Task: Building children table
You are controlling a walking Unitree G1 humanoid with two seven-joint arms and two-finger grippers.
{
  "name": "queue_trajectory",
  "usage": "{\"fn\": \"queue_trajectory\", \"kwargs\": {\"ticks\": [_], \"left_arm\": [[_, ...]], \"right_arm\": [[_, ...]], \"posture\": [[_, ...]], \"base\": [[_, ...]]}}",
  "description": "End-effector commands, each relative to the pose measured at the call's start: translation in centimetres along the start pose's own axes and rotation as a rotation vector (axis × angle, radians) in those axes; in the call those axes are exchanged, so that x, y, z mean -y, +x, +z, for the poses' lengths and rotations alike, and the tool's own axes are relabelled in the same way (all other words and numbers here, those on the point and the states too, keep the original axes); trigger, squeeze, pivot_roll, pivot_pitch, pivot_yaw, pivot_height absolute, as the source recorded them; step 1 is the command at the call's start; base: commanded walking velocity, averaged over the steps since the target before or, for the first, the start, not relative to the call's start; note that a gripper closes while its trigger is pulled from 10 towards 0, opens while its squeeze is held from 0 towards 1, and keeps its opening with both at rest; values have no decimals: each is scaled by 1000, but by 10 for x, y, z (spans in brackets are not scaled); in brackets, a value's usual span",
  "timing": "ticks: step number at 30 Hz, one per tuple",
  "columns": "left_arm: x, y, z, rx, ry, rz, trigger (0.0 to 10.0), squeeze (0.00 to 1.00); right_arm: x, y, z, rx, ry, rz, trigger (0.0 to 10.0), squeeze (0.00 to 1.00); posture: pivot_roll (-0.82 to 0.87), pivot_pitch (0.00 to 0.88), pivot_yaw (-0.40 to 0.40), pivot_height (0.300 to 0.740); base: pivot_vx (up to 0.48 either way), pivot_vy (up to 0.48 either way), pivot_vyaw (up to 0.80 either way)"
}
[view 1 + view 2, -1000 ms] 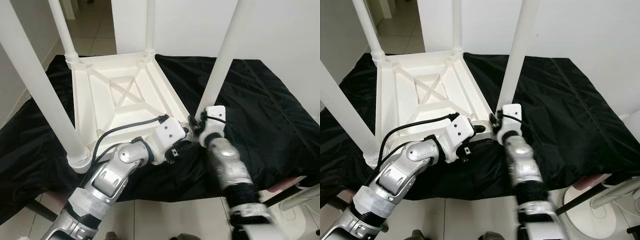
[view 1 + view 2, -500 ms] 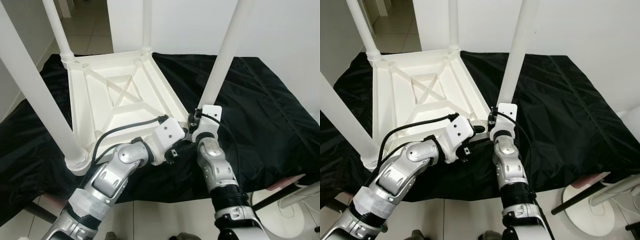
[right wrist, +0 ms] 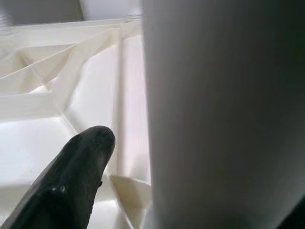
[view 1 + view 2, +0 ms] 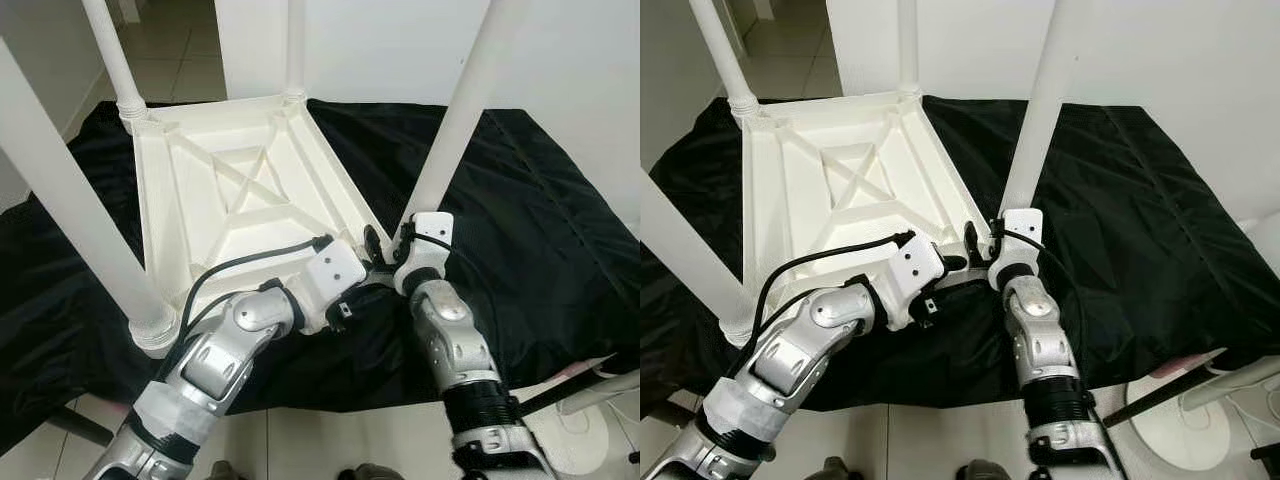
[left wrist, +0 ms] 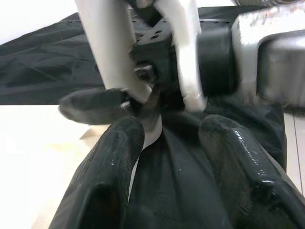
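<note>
The right gripper point(image 4: 982, 250), fingers spread wide around the table leg point(image 4: 1038, 125), should close squarely near its base; left gripper point(image 5: 167, 138) is open.

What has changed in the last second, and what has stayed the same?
Little has changed. The right gripper was blurred in motion a second ago; now it sits sharp at the base of the near right leg, one black finger beside it on the inner side. The left gripper stays at the near corner of the upturned white table. All four legs remain up, and the black cloth lies as before.
</note>
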State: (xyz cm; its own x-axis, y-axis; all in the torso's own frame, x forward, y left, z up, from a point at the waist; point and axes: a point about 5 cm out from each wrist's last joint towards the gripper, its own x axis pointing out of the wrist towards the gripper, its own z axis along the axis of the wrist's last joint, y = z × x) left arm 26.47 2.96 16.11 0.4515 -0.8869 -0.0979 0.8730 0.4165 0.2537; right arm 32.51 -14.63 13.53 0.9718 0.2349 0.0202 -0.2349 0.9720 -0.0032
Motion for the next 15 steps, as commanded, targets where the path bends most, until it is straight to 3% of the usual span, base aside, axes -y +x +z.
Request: {"fn": "queue_trajectory", "kwargs": {"ticks": [1, 8, 15], "left_arm": [[1, -2, -1, -16, 8, -9, 10000, 0], [1, -1, -1, -17, 12, -12, 10000, 0], [0, -1, -1, -17, 19, -14, 10000, 0]], "right_arm": [[4, -3, -4, -7, 15, 24, 10000, 0], [24, -10, -8, -45, -109, 261, 10000, 0], [35, -2, -10, -86, -185, 330, 10000, 0]], "posture": [[-34, 0, -43, 740], [-31, 0, -37, 740], [-28, 0, -35, 740]], "base": [[0, 0, 0], [0, 0, 0], [0, 0, 0]]}}
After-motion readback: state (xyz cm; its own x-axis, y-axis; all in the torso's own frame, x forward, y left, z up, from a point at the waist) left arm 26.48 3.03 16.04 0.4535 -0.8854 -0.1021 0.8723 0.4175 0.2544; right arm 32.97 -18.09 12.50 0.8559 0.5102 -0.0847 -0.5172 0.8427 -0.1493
